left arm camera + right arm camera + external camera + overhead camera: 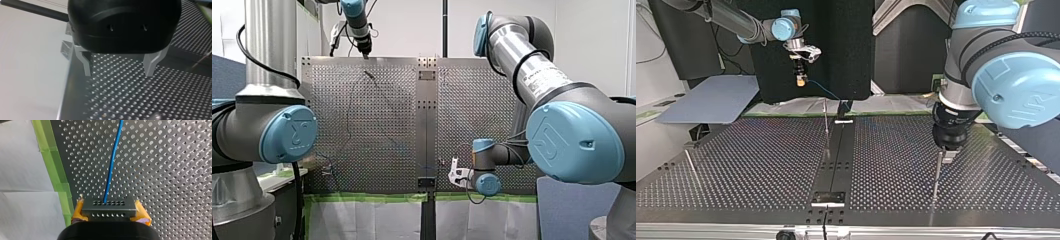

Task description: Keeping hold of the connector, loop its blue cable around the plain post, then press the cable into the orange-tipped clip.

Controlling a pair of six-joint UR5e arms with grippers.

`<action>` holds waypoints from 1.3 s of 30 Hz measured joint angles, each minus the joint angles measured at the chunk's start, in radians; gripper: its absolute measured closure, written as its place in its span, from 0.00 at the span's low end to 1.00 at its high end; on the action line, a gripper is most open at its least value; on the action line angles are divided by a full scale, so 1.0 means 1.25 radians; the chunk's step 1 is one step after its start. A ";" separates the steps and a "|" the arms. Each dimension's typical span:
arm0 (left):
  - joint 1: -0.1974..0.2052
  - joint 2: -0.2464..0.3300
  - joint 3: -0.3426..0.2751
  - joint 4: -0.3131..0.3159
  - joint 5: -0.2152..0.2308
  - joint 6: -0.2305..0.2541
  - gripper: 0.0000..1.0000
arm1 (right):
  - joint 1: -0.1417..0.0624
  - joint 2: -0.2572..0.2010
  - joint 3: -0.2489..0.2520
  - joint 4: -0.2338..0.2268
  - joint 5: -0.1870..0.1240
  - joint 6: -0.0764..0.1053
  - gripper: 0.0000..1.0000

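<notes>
In the right wrist view my right gripper (110, 213) is shut on a grey connector block (109, 205), squeezed between its yellow pads (78, 211). The blue cable (112, 160) runs from the block straight ahead over the perforated plate. The top view shows this gripper (799, 80) raised above the plate's far edge, with the cable (823, 91) slanting down toward the centre strip. A thin plain post (826, 122) stands beside that strip. My left gripper (118, 72) is open and holds nothing. It hangs just over the plate, close to another thin post (937, 175). I cannot make out an orange-tipped clip.
A third thin post (691, 167) stands near the top view's left edge. Green tape (53, 170) and white sheeting border the plate beside my right gripper. A small black bracket (828, 197) sits on the centre strip near the camera. My left arm's elbow (1016, 82) fills the top view's right.
</notes>
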 joint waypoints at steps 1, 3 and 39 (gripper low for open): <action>0.000 0.000 0.000 -0.007 0.000 0.000 0.00 | 0.000 0.000 0.000 0.000 0.000 0.000 1.00; 0.000 0.000 0.000 -0.024 -0.002 0.000 0.00 | 0.001 0.000 0.000 0.000 0.000 0.000 1.00; -0.025 0.002 0.000 -0.103 -0.135 0.005 0.00 | 0.003 0.000 0.000 0.002 0.000 0.000 1.00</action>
